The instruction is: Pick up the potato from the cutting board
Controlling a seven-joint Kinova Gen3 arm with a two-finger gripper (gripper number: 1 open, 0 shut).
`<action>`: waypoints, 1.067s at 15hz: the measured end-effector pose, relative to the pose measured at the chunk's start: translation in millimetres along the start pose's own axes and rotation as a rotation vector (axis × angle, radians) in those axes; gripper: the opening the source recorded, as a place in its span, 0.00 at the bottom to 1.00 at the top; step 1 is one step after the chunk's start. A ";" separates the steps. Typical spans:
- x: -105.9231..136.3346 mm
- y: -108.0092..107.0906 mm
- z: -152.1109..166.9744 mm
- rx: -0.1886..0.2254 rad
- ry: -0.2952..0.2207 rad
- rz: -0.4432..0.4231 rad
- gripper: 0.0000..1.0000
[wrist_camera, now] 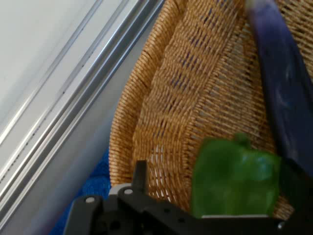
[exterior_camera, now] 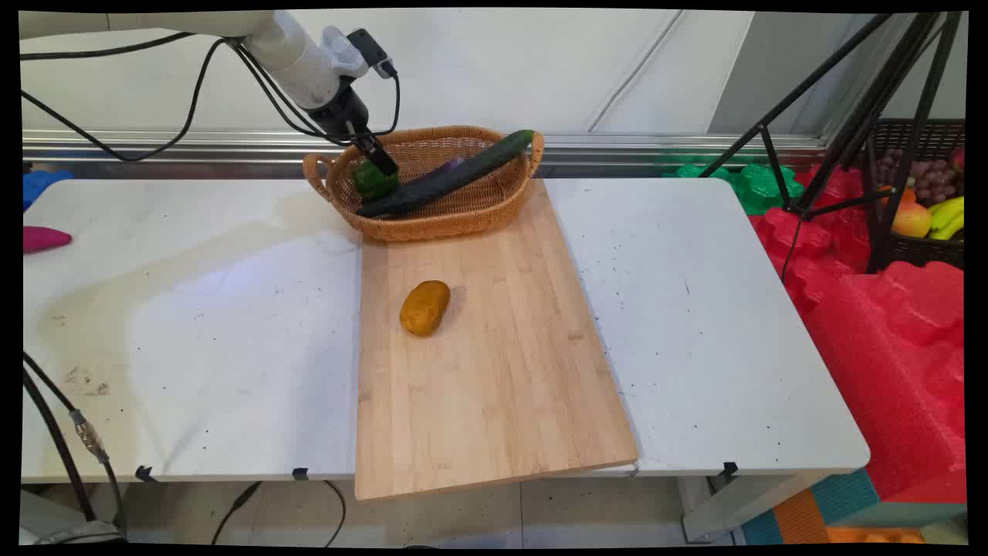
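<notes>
My gripper (exterior_camera: 380,164) reaches down into the left end of a wicker basket (exterior_camera: 471,218) at the back of the table. A green bell pepper (exterior_camera: 373,182) sits right under it. In the hand view the pepper (wrist_camera: 234,181) lies between the two fingers, with a gap to the left finger (wrist_camera: 140,177), so the gripper looks open around it. A long dark cucumber (exterior_camera: 455,171) lies across the basket, its tip over the right rim. A purple eggplant (wrist_camera: 281,93) lies beside the pepper.
The basket stands on the far end of a wooden cutting board (exterior_camera: 494,386). A yellow-brown potato (exterior_camera: 424,307) lies on the board's middle. A pink object (exterior_camera: 42,239) rests at the table's left edge. A black tripod (exterior_camera: 841,116) and red foam (exterior_camera: 888,309) stand to the right.
</notes>
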 end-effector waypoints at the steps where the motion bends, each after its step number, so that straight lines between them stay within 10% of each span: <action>1: 1.2 -0.5 -1.2 0.004 0.006 -0.001 1.00; 16: 11.9 51.0 -116.9 0.034 0.197 0.003 1.00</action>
